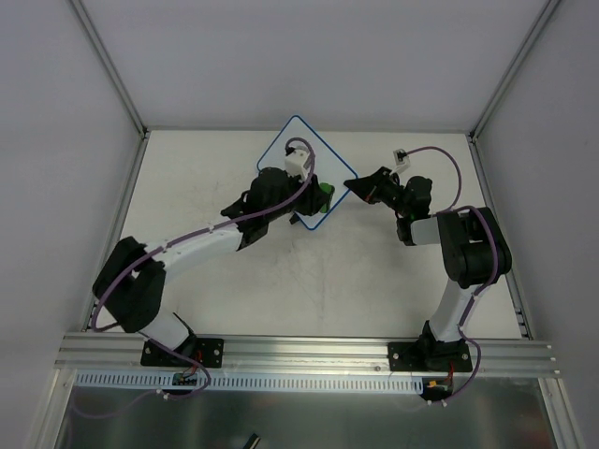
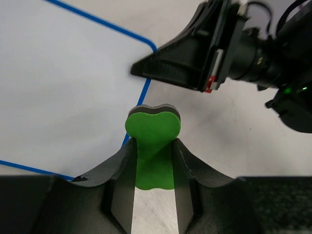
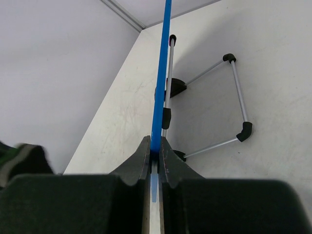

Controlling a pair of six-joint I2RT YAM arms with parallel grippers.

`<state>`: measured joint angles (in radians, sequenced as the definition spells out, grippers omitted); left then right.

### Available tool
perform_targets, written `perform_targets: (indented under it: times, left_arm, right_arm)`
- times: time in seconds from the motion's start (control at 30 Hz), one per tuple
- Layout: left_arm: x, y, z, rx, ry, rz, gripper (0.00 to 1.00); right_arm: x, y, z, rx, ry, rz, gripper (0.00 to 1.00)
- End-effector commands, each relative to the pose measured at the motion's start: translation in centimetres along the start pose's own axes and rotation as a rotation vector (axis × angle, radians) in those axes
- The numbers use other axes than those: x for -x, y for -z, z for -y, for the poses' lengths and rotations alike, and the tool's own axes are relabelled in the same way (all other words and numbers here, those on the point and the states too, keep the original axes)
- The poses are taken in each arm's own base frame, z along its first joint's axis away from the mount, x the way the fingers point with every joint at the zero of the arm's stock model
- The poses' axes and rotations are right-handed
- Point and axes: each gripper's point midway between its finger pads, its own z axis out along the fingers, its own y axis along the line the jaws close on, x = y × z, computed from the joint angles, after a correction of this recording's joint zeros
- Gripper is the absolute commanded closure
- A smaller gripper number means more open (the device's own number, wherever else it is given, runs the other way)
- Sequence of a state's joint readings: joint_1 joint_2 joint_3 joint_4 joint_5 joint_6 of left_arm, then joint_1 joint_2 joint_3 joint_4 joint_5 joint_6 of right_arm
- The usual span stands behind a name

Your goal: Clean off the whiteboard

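Note:
The whiteboard (image 1: 284, 150), white with a thin blue rim, lies turned like a diamond at the back middle of the table. My left gripper (image 1: 313, 202) is shut on a small green eraser (image 1: 324, 196) at the board's near right edge. In the left wrist view the eraser (image 2: 153, 126) sits between the fingers, over the blue rim, beside the white face (image 2: 63, 83). My right gripper (image 1: 354, 185) is shut on the board's right corner. In the right wrist view the blue rim (image 3: 161, 73) runs edge-on out of the shut gripper (image 3: 155, 148).
A thin wire stand with black feet (image 3: 233, 100) shows to the right of the rim in the right wrist view. The right gripper (image 2: 175, 61) is close to the right of the eraser. Grey walls and metal posts (image 1: 112, 75) enclose the table.

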<state>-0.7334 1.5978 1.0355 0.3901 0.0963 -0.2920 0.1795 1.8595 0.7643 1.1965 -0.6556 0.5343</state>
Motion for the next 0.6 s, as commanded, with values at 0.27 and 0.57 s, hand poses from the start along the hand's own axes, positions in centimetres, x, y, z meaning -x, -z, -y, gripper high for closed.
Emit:
perform_targets:
  times: [0.27,0.57]
  left_arm:
    - [3.9,10.3,-4.2,0.331,-0.025,0.085,1.0]
    - [-3.5,16.2,-11.8,0.65,0.204,-0.113,1.0]
  right_arm:
    - [0.6,-0.5,-2.3,0.089,0.08,0.0,1.0]
    - [0.8,-0.2,-2.5,0.089,0.088,0.005,1.0]
